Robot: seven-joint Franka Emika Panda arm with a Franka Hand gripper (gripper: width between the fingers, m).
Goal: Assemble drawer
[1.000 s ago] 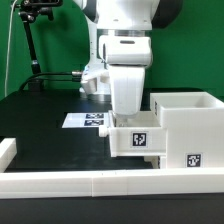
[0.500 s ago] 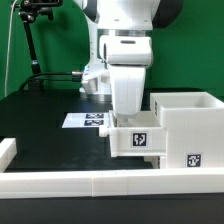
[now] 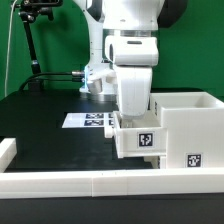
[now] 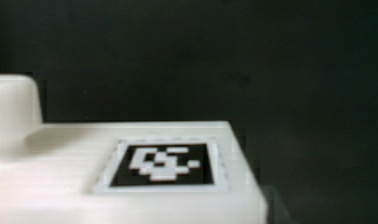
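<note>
Exterior view is showing the white arm [image 3: 132, 60] standing over the middle of the black table [image 3: 45, 120], its wide white wrist block reaching down to a small white tray [image 3: 140, 137] of the drawer. The tray is sitting at about 4 o'clock from the picture's centre, its front face carrying a black-and-white square tag, and it is touching the open side of the boxy casing [image 3: 190, 125], which is filling the 3 to 4 o'clock edge. The casing is showing a second square tag low on its front at about 5 o'clock. None of the tags is bearing any readable letters or numbers, only blocky patterns.

The gripper [image 3: 133, 118] is mostly hiding behind the wrist block and the tray, so I cannot tell how far its fingers are parted, but they are holding the tray.

The marker board [image 3: 88, 120] is lying flat on the table at about 9 o'clock from the tray, near the arm's base. A long low white wall [image 3: 70, 181] is running across the 6 o'clock edge, just in front of the tray and casing.

Wrist view is looking close at a white tray surface [image 4: 97, 155] with one blurred square tag, and a rounded white knob [image 4: 8, 110] is rising at 9 o'clock against the dark table
</note>
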